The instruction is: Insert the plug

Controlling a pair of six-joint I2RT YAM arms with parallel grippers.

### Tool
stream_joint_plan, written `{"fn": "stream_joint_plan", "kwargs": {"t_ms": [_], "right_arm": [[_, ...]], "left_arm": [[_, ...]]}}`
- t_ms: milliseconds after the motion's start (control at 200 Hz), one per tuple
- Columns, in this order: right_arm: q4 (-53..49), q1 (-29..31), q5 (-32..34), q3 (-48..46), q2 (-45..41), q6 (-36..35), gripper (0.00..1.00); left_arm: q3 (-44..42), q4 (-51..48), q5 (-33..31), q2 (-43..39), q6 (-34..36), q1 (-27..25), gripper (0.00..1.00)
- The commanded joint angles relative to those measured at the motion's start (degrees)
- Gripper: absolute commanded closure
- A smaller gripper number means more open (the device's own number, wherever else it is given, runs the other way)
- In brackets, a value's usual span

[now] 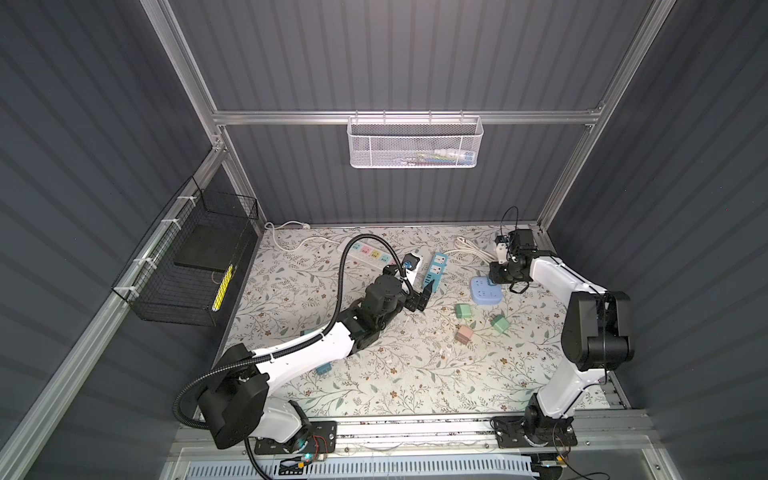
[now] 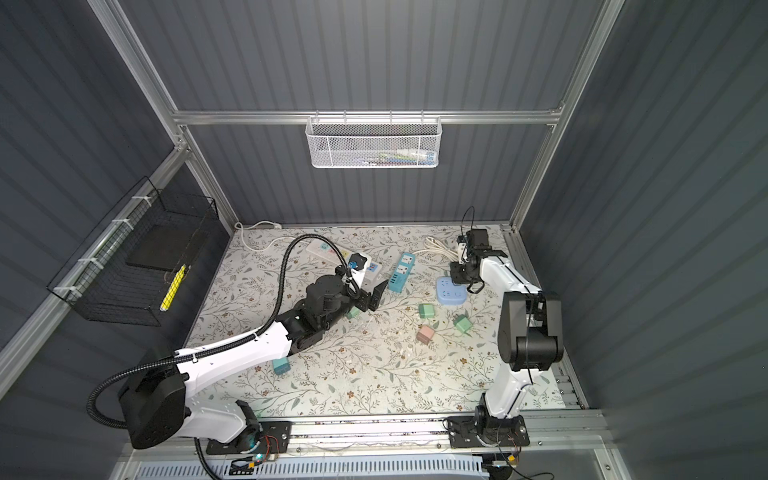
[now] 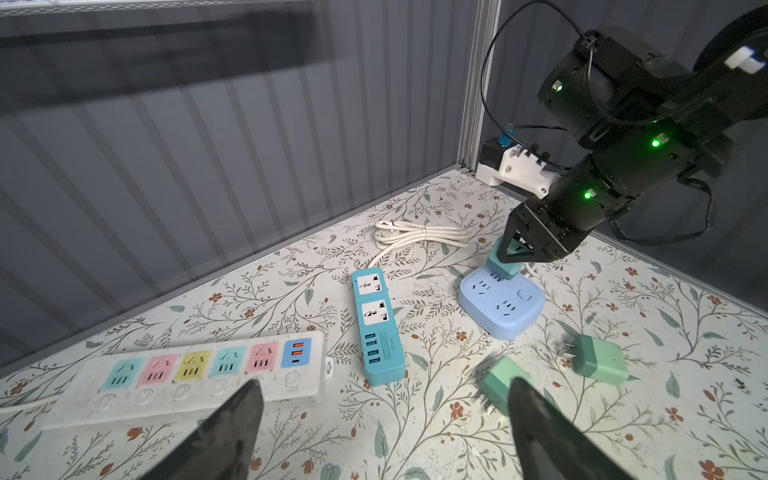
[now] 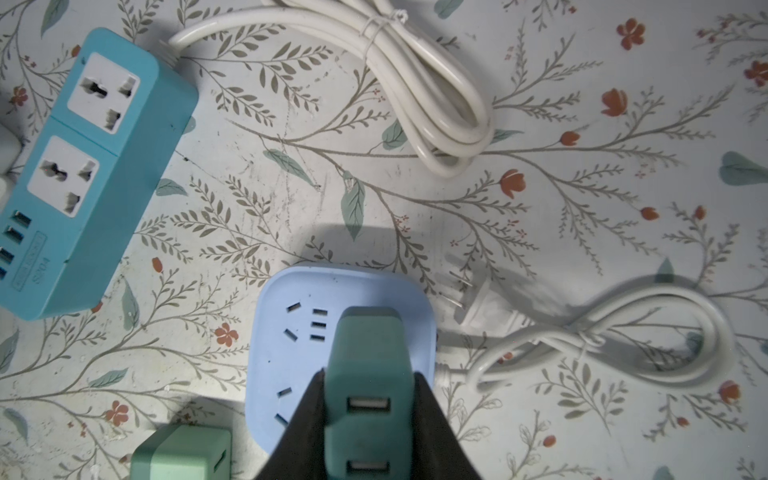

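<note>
My right gripper (image 4: pixel 369 376) is shut on a teal plug (image 4: pixel 368 353) with two USB ports on its back. It holds the plug upright, prong end down, on a far socket of the light blue square socket block (image 4: pixel 291 361). How deep the prongs sit is hidden. The left wrist view shows the same grip (image 3: pixel 515 253) over the block (image 3: pixel 503 316). In both top views the block (image 1: pixel 484 293) (image 2: pixel 451 293) lies at the back right. My left gripper (image 3: pixel 386 384) (image 1: pixel 424 297) is open and empty, hovering mid-table near the teal power strip (image 3: pixel 376 328).
A white strip with coloured sockets (image 3: pixel 187 374) lies at the back left. Three green plugs (image 1: pixel 462 311) (image 1: pixel 500 324), a pink one (image 1: pixel 464 333) and two blue ones (image 1: pixel 323 369) lie loose. Coiled white cables (image 4: pixel 415 83) and a white plug (image 4: pixel 478 303) lie by the block.
</note>
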Motion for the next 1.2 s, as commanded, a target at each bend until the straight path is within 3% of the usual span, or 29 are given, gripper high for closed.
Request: {"fn": "stream_joint_plan", "kwargs": {"t_ms": [0,430,760,1196], "right_arm": [[-4.8,0.0,-2.5,0.5,1.5,0.1,0.83],[-7.4,0.9,-0.5,1.4,4.3,-0.9,0.83],[-7.7,3.5,4.7,-2.5,4.8,0.0,0.84],[-8.3,1.8,2.6,-2.0,6.4,2.6,0.87]], "left_arm": [[-0.7,1.1,1.1,-1.1,-0.6,0.2,0.08],[-0.9,1.4,1.4,-1.3,-0.5,0.2,0.08],[-1.2,1.4,1.7,-2.0,-0.6,0.2,0.08],[-1.1,1.3,2.1,-2.0,-1.1,0.2,0.08]]}}
